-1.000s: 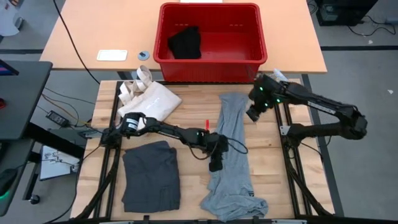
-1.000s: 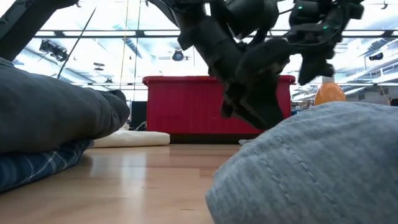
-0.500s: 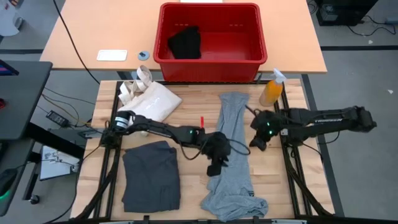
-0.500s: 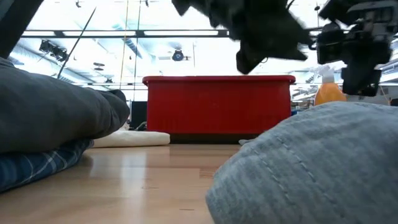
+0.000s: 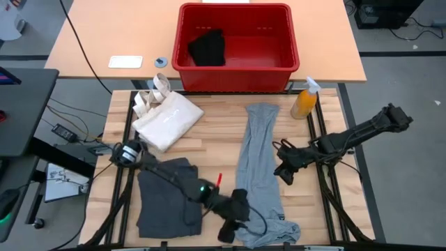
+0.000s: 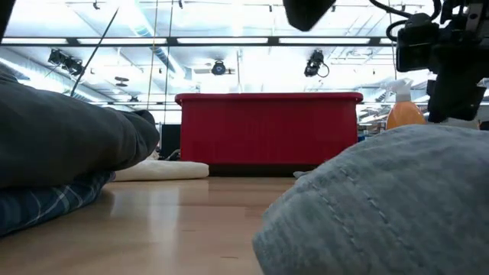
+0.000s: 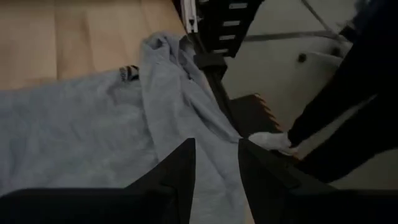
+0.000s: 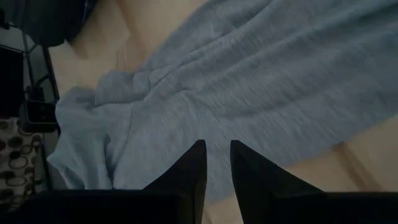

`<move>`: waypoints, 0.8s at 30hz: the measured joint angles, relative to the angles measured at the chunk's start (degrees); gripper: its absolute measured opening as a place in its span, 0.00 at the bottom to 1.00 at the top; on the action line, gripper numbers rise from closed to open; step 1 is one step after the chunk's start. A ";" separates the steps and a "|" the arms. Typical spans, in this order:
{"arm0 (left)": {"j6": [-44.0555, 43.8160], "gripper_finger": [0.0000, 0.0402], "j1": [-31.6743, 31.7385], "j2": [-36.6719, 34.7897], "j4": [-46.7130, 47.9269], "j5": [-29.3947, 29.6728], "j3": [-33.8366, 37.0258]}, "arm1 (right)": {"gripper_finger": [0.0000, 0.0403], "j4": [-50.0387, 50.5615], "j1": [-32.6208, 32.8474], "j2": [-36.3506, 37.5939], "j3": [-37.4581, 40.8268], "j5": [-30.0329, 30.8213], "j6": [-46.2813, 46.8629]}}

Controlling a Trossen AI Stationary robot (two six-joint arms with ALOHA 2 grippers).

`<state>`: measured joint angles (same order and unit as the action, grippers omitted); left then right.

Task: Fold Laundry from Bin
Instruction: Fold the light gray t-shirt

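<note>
Both arms have moved toward the near edge of the table since a moment ago. The left gripper (image 5: 230, 224) has slid down to the near end of the light grey piece (image 5: 259, 174), next to the folded dark grey piece (image 5: 169, 197). Its fingers (image 7: 180, 168) are a little way apart and hold nothing. The right gripper (image 5: 283, 171) has come down just beside the right edge of the light grey piece, about halfway along it. Its fingers (image 8: 190, 163) have only a thin gap and hold nothing.

The light grey piece lies in a long strip on the wooden table (image 5: 216, 125). A black piece (image 5: 208, 47) sits inside the red bin (image 5: 235, 70) at the far side. A white cloth bag (image 5: 167, 115) lies on the table's left part, and an orange spray bottle (image 5: 304, 101) stands near the bin's right corner.
</note>
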<state>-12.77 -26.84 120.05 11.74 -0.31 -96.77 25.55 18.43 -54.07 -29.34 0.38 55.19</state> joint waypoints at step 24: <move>-6.64 0.62 -5.02 18.90 6.30 1.99 -23.54 | 0.20 -2.19 4.48 -10.44 -0.01 1.42 11.69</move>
<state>-19.41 -31.85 138.96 18.04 1.67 -120.31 23.35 22.91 -64.51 -29.36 1.81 66.87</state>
